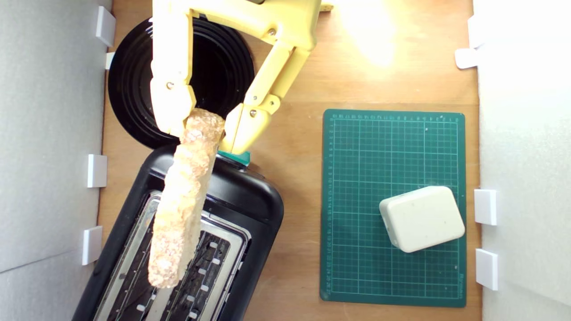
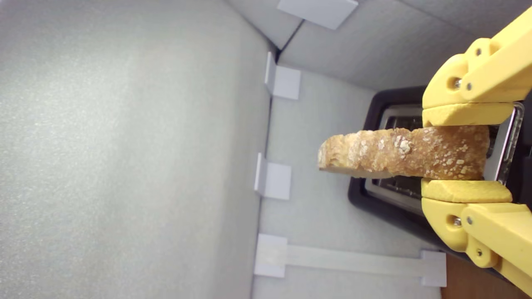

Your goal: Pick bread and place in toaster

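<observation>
Crusty tan bread [image 1: 180, 200] hangs edge-up, clamped, above the glossy black toaster's [image 1: 250, 209] slots.

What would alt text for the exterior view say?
The yellow hand holds the bread edge-up over the black toaster, above its slots. Behind sits a black plate; on the view's right, a cream block on a green mat.

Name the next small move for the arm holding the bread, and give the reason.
Probably lower the bread straight down into a slot. The gripper is shut on its end, and the slice hangs edge-on over the toaster, roughly parallel to the slots, not yet in one. Which slot lies beneath is unclear; trim sideways if needed.
</observation>
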